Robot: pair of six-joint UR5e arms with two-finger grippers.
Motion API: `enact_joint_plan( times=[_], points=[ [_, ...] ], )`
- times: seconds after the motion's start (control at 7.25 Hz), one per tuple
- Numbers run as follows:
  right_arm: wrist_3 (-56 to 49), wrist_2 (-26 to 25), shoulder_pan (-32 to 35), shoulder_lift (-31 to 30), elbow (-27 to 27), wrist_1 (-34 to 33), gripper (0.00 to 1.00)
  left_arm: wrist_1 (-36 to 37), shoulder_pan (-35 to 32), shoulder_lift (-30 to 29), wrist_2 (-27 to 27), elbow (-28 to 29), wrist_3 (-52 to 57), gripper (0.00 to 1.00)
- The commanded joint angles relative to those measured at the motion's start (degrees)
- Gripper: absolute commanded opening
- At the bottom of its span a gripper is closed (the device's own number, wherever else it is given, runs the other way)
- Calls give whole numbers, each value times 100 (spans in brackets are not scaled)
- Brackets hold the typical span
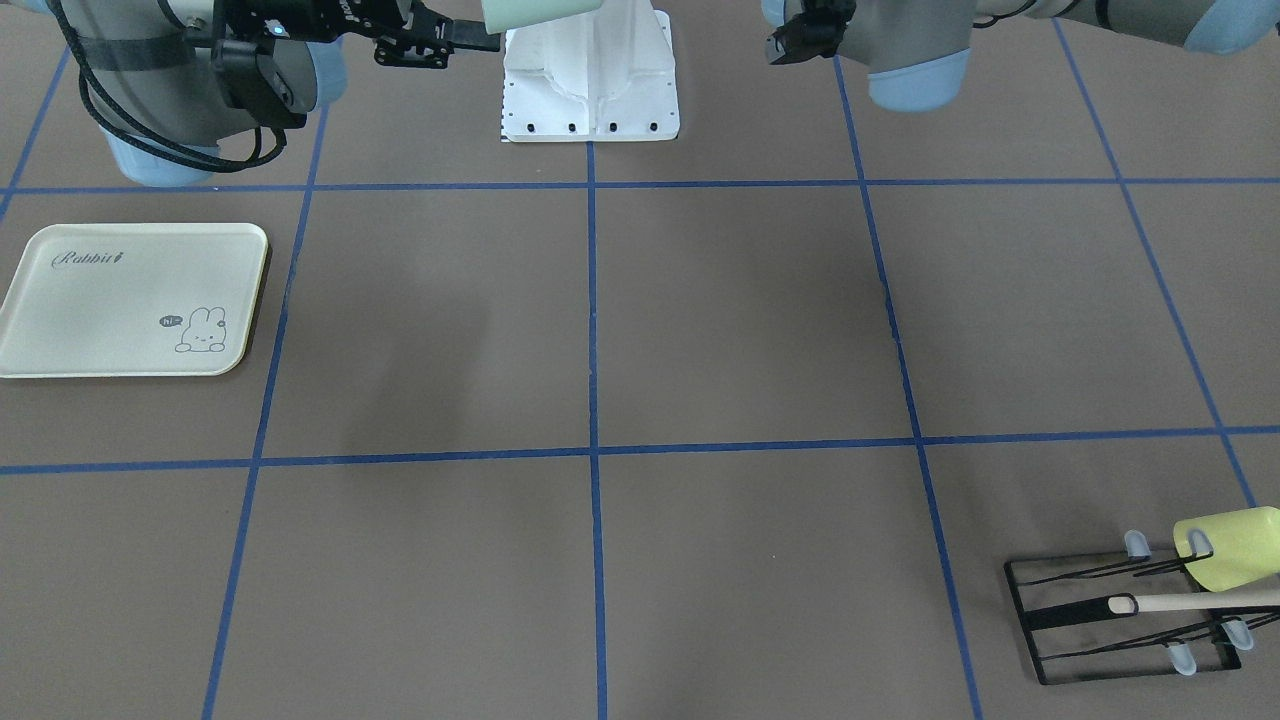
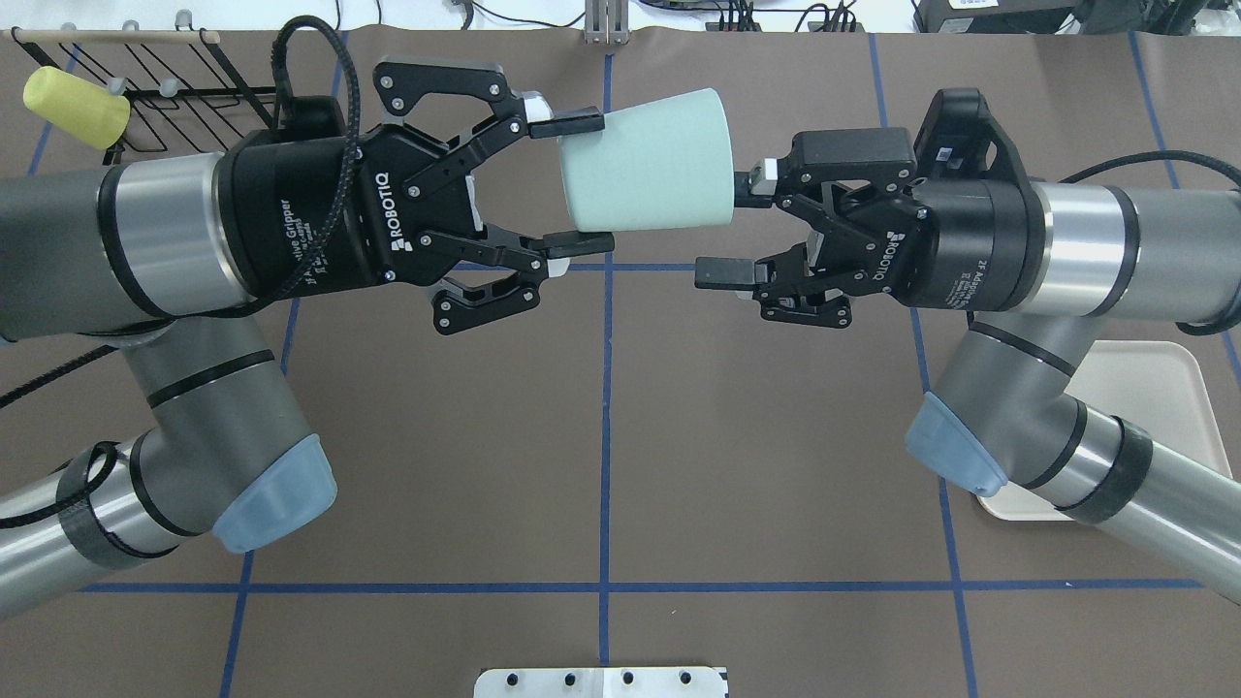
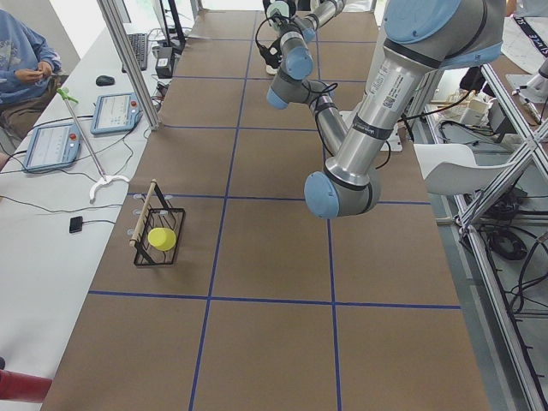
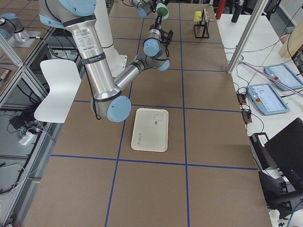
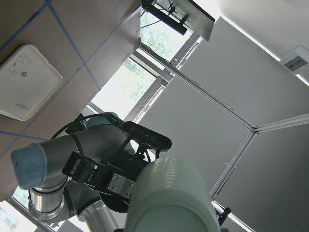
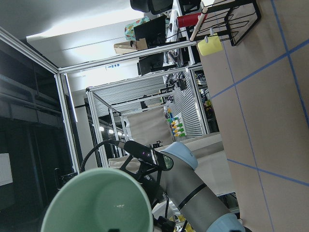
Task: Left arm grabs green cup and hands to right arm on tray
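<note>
The green cup (image 2: 650,160) is held on its side high above the table's middle, its mouth toward the right arm. My left gripper (image 2: 580,182) is shut on its base end, one finger on the far side and one on the near side. My right gripper (image 2: 737,228) is open at the cup's rim, with the far fingertip (image 2: 751,182) at the mouth and the near finger outside the near wall. The left wrist view shows the cup's (image 5: 169,198) outside, the right wrist view its mouth (image 6: 101,203). The tray (image 1: 130,300) lies bare on the robot's right side, partly hidden under the right arm overhead (image 2: 1154,388).
A yellow-green cup (image 1: 1230,548) hangs on a black wire rack (image 1: 1120,620) with a wooden rod at the table's far left corner. The white robot base plate (image 1: 590,90) sits at the near middle edge. Blue tape lines grid the brown table.
</note>
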Motion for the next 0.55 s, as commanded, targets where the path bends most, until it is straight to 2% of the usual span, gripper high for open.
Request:
enact_joint_plan(
  times=[0.0, 0.14, 0.28, 0.41],
  points=[
    [0, -9, -6, -4, -9, 114, 64, 7, 33, -12, 21, 21, 12, 0],
    [0, -9, -14, -4, -9, 124, 58, 15, 68, -20, 30, 21, 12, 0],
    [0, -9, -14, 4, -9, 124, 48, 42, 77, -12, 30, 21, 47, 0],
    [0, -9, -14, -4, 0, 133, 34, 51, 95, -20, 30, 21, 47, 0]
  ],
)
